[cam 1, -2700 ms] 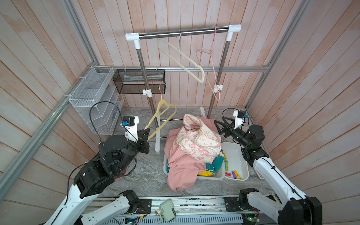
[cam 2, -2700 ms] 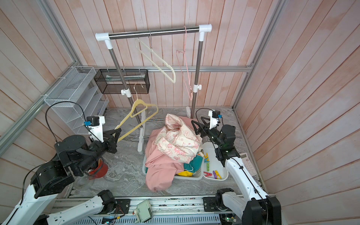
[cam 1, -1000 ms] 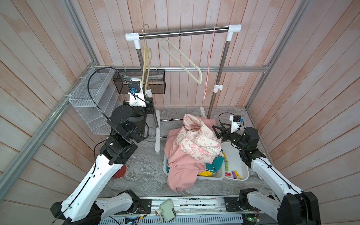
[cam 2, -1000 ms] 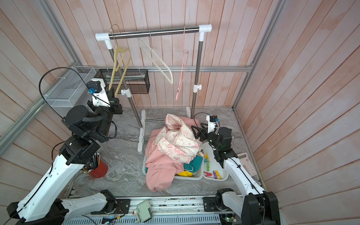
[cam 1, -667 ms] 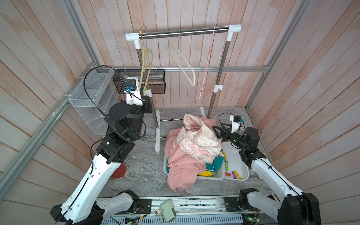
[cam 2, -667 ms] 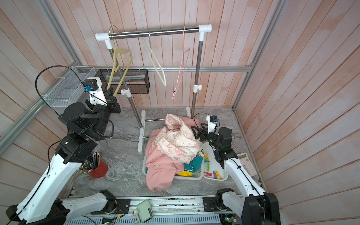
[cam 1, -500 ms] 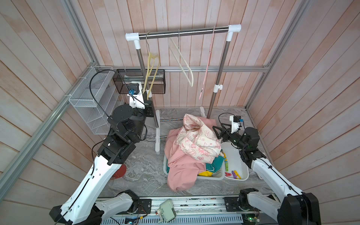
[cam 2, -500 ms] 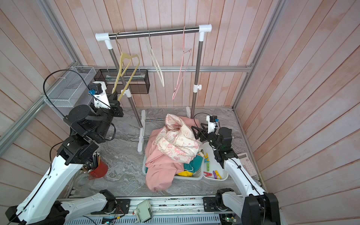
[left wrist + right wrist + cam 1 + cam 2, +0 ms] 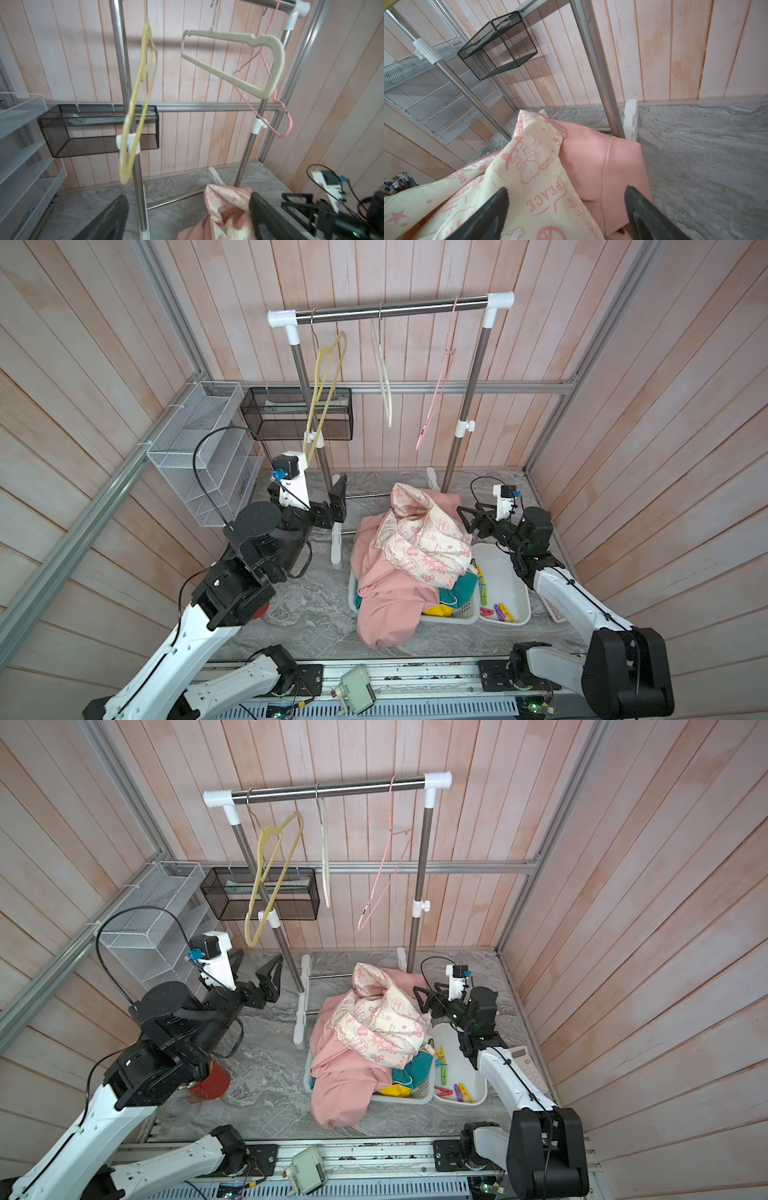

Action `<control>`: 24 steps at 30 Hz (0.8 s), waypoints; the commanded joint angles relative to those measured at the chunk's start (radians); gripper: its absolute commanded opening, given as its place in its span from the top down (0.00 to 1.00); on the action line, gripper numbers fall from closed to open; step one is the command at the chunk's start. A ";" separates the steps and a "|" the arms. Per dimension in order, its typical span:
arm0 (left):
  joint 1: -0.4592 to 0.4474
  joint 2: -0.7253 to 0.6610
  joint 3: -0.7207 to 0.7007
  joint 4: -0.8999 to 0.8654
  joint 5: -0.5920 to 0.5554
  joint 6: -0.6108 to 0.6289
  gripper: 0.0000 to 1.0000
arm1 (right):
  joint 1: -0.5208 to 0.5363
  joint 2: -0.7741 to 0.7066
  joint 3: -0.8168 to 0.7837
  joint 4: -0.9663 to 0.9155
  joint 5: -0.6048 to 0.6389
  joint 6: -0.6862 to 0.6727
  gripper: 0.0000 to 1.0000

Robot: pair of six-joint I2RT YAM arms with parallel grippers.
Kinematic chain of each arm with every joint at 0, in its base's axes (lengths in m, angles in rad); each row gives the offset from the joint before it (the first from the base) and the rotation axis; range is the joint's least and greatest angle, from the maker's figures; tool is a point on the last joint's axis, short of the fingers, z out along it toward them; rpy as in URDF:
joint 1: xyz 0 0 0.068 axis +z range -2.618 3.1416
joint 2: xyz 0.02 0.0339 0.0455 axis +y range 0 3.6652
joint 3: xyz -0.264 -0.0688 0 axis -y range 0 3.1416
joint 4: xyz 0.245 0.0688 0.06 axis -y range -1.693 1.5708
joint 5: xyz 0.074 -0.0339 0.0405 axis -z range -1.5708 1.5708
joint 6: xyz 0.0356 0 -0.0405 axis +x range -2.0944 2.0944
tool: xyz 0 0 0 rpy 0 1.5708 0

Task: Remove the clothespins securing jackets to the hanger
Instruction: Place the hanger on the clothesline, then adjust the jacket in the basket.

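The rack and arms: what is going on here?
A yellow hanger, a cream hanger and a pink hanger hang bare on the rack. The jackets lie piled in the basket, clothespins in the tray beside it. The left gripper by the rack and the right gripper at the pile are open and empty.

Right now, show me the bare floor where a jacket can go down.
Widest bare marble floor: between the left arm and the pink jacket, in front of the rack foot. More bare marble lies beyond the rack's other foot, toward the right wall. Crowded: basket and clothespin tray.
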 commanded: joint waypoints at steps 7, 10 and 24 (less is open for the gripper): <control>-0.281 -0.047 -0.326 -0.177 0.003 -0.400 0.08 | -0.002 0.164 0.056 0.156 -0.089 0.120 0.11; -0.366 -0.015 -0.388 -0.226 0.011 -0.501 0.09 | 0.000 0.238 0.106 0.183 -0.166 0.151 0.11; -0.765 0.115 -0.479 -0.349 -0.115 -0.984 0.08 | 0.059 0.229 0.082 0.137 -0.135 0.106 0.13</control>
